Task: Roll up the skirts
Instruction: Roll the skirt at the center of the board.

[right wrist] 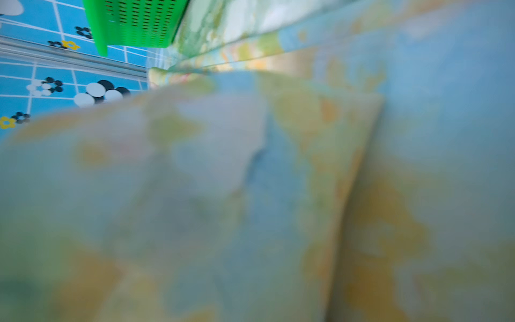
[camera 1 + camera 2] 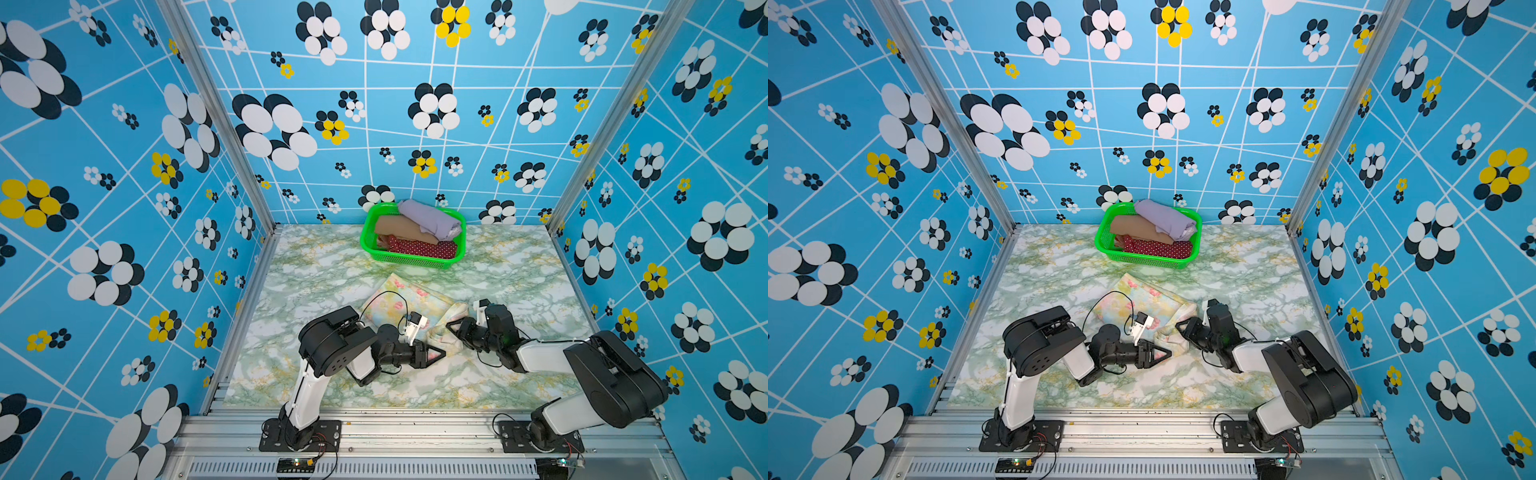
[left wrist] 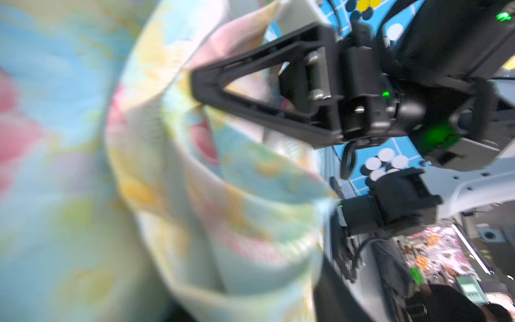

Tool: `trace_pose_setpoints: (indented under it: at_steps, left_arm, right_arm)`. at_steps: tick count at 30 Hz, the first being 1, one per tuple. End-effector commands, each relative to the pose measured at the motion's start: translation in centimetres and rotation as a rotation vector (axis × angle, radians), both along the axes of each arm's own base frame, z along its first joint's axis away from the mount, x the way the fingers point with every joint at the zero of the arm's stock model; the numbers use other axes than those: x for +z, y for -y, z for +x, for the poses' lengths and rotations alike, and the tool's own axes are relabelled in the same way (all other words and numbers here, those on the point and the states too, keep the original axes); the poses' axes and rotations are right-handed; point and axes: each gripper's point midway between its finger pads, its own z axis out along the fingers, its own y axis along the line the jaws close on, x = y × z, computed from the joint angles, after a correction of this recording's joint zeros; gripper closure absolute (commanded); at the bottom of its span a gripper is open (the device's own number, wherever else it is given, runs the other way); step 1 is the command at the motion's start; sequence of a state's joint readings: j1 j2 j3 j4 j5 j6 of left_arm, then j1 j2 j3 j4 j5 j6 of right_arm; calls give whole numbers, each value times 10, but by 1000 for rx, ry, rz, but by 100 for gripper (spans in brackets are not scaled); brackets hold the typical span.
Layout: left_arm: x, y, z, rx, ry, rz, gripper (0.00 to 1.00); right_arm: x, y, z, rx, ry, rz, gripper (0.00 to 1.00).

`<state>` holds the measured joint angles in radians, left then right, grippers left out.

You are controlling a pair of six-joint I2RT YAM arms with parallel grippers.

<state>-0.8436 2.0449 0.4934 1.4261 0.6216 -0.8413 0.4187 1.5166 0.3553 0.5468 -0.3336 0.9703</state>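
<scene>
One thin pale yellow skirt with pink flowers (image 2: 409, 297) (image 2: 1144, 295) lies mid-worktop, far corner near the front wall of the green perforated plastic basket (image 2: 415, 261) (image 2: 1142, 258) but not touching. Its near end is bunched into a loose roll between the two end effectors.

Room: the green-veined marble-print worktop (image 2: 316, 270) is bare on both sides of the skirt and in front of the arm bases. The basket sits against the back wall. Blue flower-print walls close off three sides.

Left end effector (image 2: 438, 354) (image 2: 1165, 354): tip just beside the near edge of the roll. Can't tell jaw gap or any hold from the top views, and its own wrist view doesn't show its fingers.

Right end effector (image 2: 451, 327) (image 2: 1179, 326): the left wrist view alone shows its tip (image 3: 196, 83), jaws still partly open, closing on a gathered fold of skirt (image 3: 195, 195).

Right wrist view: blurred cloth (image 1: 250, 195) fills it, plus the basket wall (image 1: 133, 25).

Basket contents show only in the top views.

Count: 1 skirt out, 1 basket, and 3 rolled garments inside: lavender (image 2: 428, 218), tan (image 2: 399, 228) and red with white dots (image 2: 424, 248).
</scene>
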Motion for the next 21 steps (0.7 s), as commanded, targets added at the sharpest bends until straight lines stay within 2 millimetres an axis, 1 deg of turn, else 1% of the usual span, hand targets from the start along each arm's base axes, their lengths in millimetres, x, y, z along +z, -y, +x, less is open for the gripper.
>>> trace_pose_setpoints:
  at_steps: [1, 4, 5, 7, 8, 10, 11, 12, 13, 15, 17, 18, 19, 21]
  left_arm:
    - [15, -2, -5, -38, 69, -13, 1]
    - [46, -6, -1, -30, 204, -22, 0]
    - [53, -7, -1, -34, 259, 2, 1]
    - [74, -5, -7, -49, 434, 88, 0]
    - [82, -4, -13, -68, 538, 149, 0]
    - [95, 1, -32, -125, 843, 324, 0]
    - [98, 1, -35, -129, 984, 398, 0]
    - [106, 1, -41, -138, 1114, 438, 0]
    - [109, -1, -44, -144, 1207, 463, 1]
    - [108, -5, -56, -174, 1381, 488, 1]
    - [97, -8, -73, -234, 1568, 522, 1]
    - [92, -9, -78, -254, 1649, 551, 0]
    - [87, -8, -81, -269, 1705, 583, 0]
    - [76, -7, -81, -293, 1764, 628, 0]
  right_arm:
    - [-11, 9, -7, 11, -51, -102, 100]
    - [4, 13, -8, 26, -37, -150, 100]
    - [9, 14, -8, 31, -34, -163, 100]
    - [18, 18, -10, 39, -31, -189, 100]
    - [22, 19, -10, 40, -27, -198, 100]
    - [27, 21, -12, 37, -31, -212, 100]
    - [29, 21, -12, 41, -36, -213, 100]
    - [31, 19, -12, 49, -41, -209, 100]
    - [33, 17, -11, 57, -48, -204, 100]
    - [35, 14, -11, 67, -59, -193, 100]
    - [37, 11, -10, 73, -65, -186, 100]
    - [38, 10, -9, 77, -69, -183, 100]
    - [40, 9, -9, 82, -71, -178, 100]
    - [43, 6, -7, 89, -75, -171, 100]
